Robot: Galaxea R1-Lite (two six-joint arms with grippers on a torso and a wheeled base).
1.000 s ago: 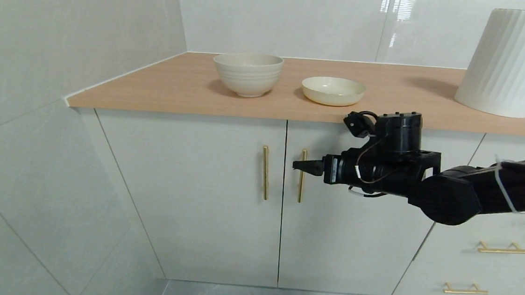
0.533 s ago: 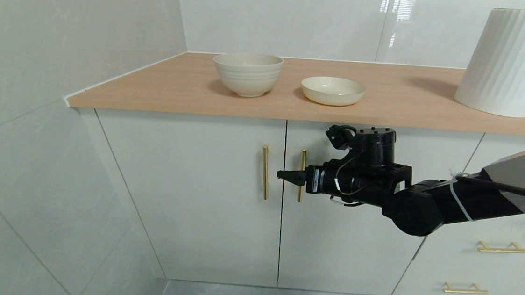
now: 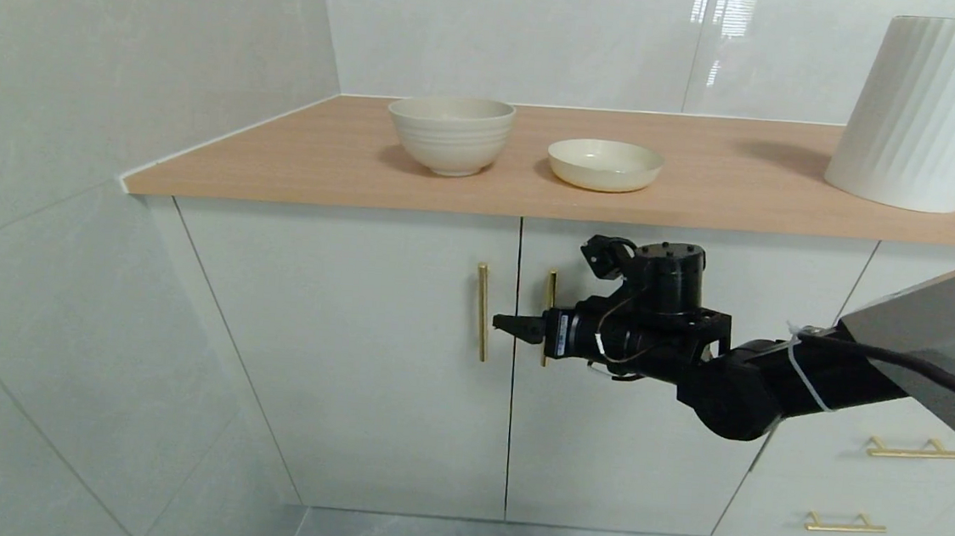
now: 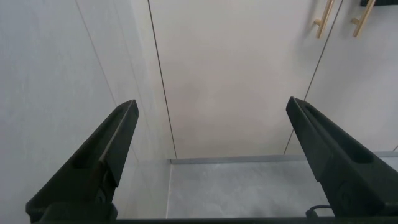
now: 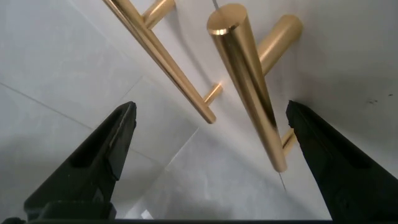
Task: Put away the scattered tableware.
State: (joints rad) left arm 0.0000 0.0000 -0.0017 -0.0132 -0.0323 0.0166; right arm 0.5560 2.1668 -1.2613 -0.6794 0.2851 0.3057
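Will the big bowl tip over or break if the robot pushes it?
The bowl probably won't tip: it sits upright and wide on the counter. It looks like glazed ceramic, so likely hard, a bit slippery, and breakable if pushed off the edge.

Right pincer (image 3: 507, 325) level, fingers parted wide, forearm (image 3: 784, 382) trailing behind it; left pincer (image 4: 211, 109) likewise parted, level.

no legible text; small sticker (image 3: 563, 333), maybe label, behind right claw (image 3: 497, 322), unreadable.
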